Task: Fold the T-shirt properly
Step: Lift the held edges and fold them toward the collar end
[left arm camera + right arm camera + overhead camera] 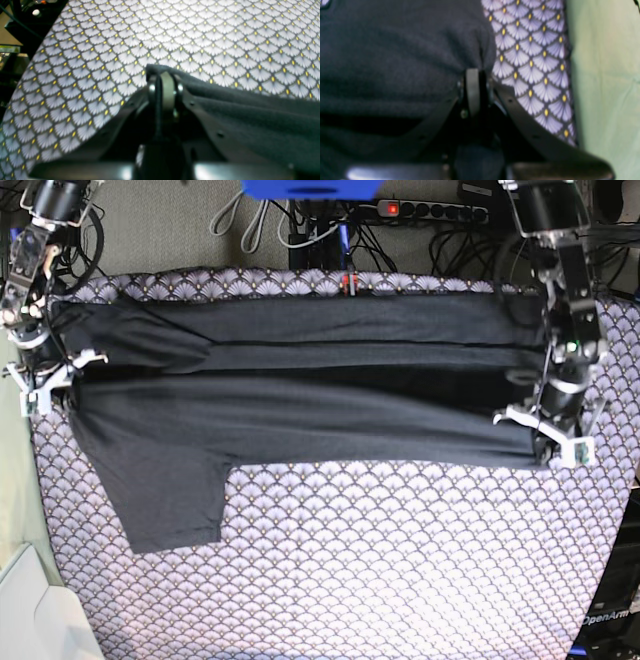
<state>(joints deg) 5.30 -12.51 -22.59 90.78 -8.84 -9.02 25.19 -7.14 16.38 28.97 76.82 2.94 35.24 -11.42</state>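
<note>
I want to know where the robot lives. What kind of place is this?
Probably a robot lab or workshop, not a home. A power strip and loose cables lie on the floor behind the table, where two robot arms hold a T-shirt.

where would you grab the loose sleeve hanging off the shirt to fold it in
Grip the sleeve at its free bottom hem, near the outer corner, coming from the table's near side. It lies flat on the tablecloth, sticking out from the T-shirt, so that edge is exposed. Both grippers, left and right, are shut on the shirt's ends.
</note>
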